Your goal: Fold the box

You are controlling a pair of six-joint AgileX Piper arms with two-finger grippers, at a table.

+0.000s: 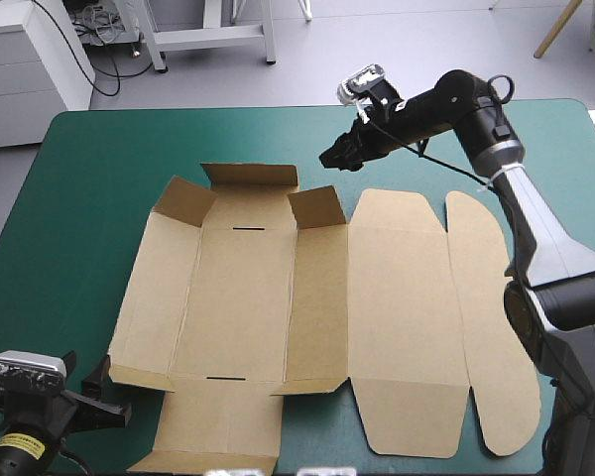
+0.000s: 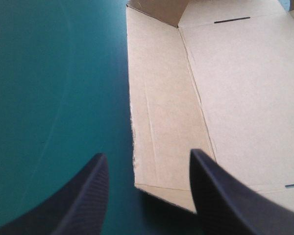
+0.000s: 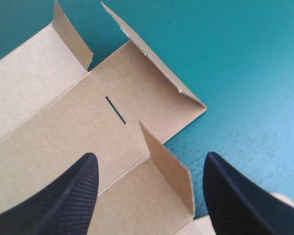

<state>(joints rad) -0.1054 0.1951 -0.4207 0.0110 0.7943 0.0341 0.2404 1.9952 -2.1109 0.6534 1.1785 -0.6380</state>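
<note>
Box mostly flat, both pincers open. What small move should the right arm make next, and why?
Probably lower the right pincer onto the far flap of the box. Its fingers stand open above that half-raised flap and the upright corner tab beside it, holding nothing.

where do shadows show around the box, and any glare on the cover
High view: even light, a thin shadow under the lifted near-left corner of the box. Left wrist view: a darker shadow on the teal-green cover beneath that corner, between the fingers of the left gripper. Right wrist view: raised flaps shade the cover beside them; no glare.
</note>
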